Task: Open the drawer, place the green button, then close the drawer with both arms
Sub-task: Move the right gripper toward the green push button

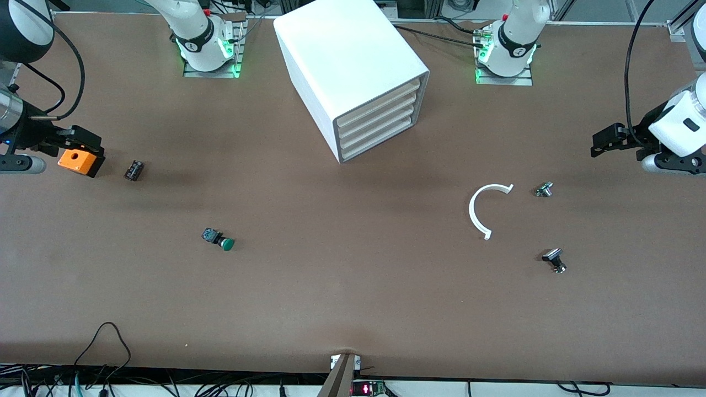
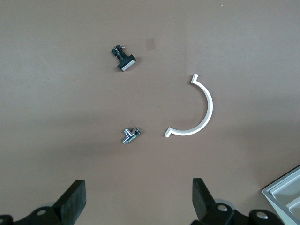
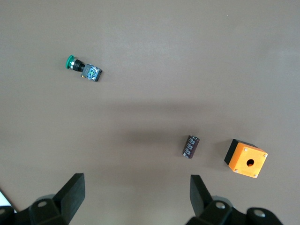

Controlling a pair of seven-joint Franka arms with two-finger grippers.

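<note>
Right claw (image 1: 83,144): up in the air at the right arm's end of the surface (image 1: 353,298), over the spot by the orange box (image 1: 80,161); its fingers (image 3: 70,194) are spread wide with nothing between them.
Orange box: on the surface at the right arm's end, a round hole in its top face, with a small dark cylinder (image 1: 133,170) just beside it.
Button (image 1: 218,239): lying on its side on the bare surface, green cap pointing mostly toward the left arm's end, well apart from the cabinet and nearer to the camera than the dark cylinder.
Cabinet (image 1: 353,71): big white box in the middle, set at an angle; all four fronts look flush.
Drawer (image 1: 380,144): the lowest of the four, closed.
White arc (image 1: 485,209): a curved strip, between the cabinet and the two small black-and-silver parts (image 1: 544,189) (image 1: 555,259).
Left claw (image 1: 612,140): raised at the left arm's end, spread wide and holding nothing, its fingers (image 2: 74,199) well apart.
Step in hand: none begun, by my judgement; both arms wait at the ends.
Next move: probably a claw must come down to the lowest drawer's front edge and pull it out, without catching the drawer above.
</note>
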